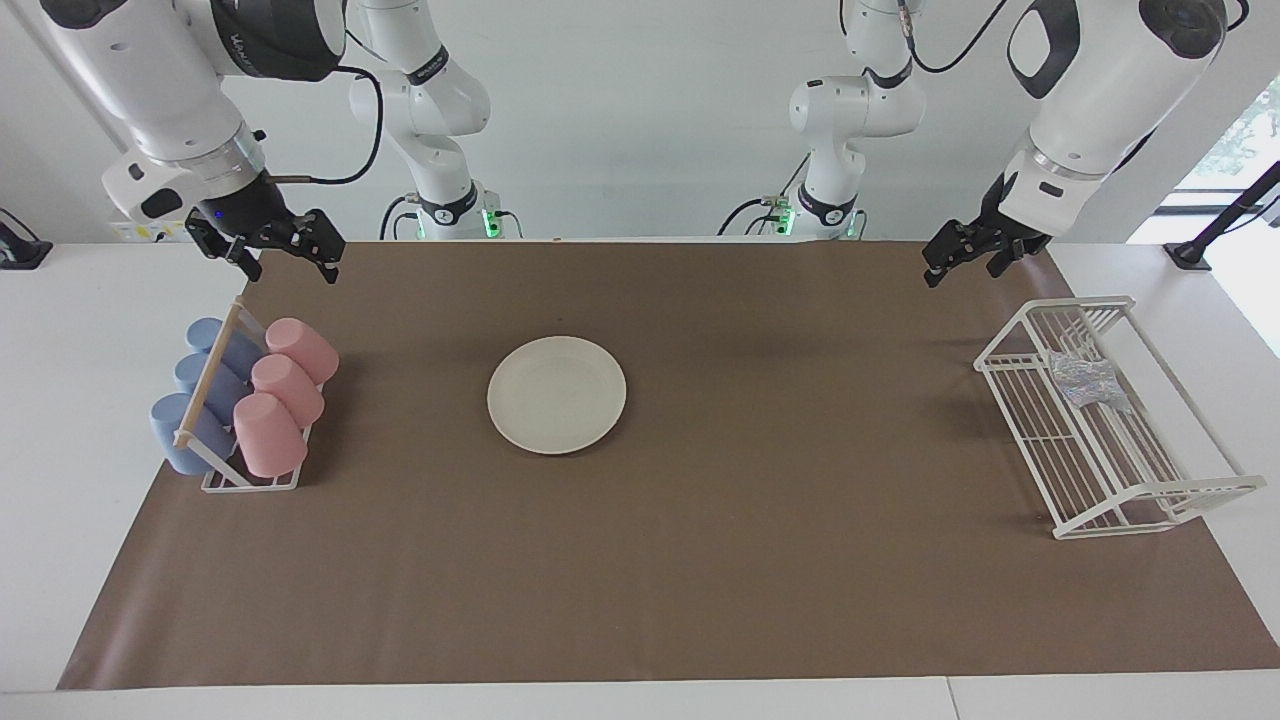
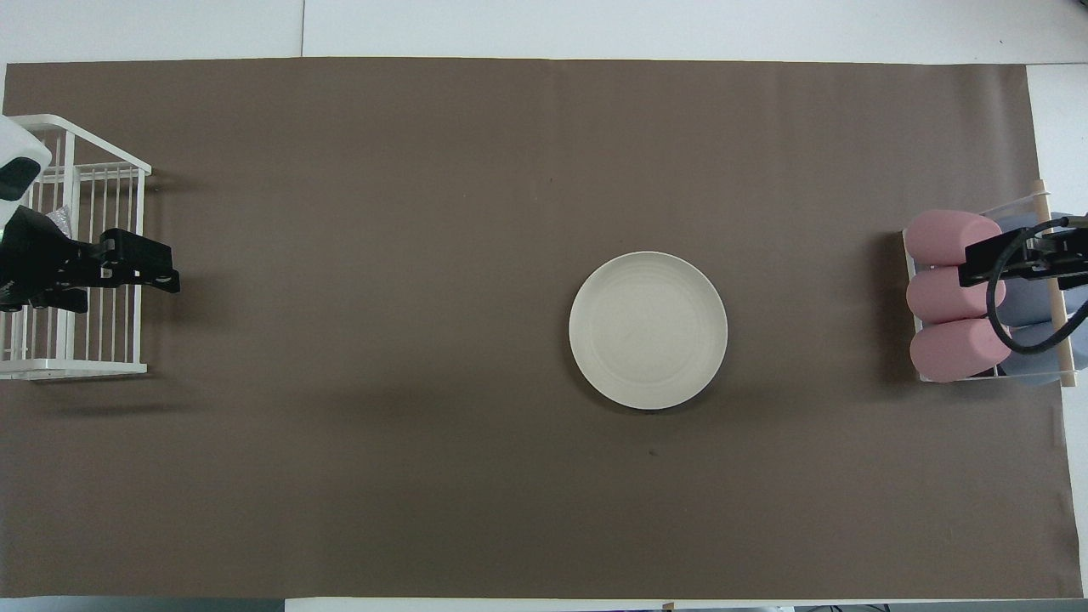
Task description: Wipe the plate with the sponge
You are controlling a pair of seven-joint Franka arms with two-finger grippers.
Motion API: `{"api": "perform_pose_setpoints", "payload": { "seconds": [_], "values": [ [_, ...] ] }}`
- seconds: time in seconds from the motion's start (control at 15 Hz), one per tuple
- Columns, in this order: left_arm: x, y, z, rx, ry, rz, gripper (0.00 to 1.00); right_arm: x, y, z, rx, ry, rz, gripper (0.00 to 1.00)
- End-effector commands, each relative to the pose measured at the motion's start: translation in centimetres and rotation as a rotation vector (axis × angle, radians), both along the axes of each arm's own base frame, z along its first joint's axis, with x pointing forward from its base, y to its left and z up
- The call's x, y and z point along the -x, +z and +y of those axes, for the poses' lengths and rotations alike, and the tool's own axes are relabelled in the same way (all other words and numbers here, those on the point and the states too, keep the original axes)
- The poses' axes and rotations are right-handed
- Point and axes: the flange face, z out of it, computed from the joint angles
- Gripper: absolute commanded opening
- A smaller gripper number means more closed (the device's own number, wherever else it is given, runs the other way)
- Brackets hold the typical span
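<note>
So the big brown paper mat covers most of the white table; everything sits on it. At the left arm's end there's a white wire rack and the sponge, a crinkly silver pad, is lying inside it, toward the end nearer the robots; nothing is touching it. At the right arm's end a small cup holder carries three pink cups and three blue cups lying tilted, split by a wooden bar. The plate, cream and bare, sits flat around the middle of the mat, a bit toward the right arm's end, well apart from both racks. Left gripper hangs up in the air over the mat just beside the wire rack, fingers spread and holding nothing; right gripper hovers above the cup holder, fingers also spread, nothing in them.
</note>
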Motion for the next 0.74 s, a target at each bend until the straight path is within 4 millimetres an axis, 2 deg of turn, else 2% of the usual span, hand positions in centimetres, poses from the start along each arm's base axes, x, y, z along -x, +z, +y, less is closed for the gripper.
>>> {"api": "perform_pose_setpoints", "payload": {
  "seconds": [0.0,0.67],
  "values": [
    [-0.80,1.14,0.12,-0.008,-0.016,0.013,1.00,0.14,0.11,0.18,0.020,-0.016,0.010,1.00],
    [-0.57,1.14,0.06,-0.046,-0.027,0.008,1.00,0.13,0.28,0.68,0.021,-0.008,0.005,1.00]
  ]
}}
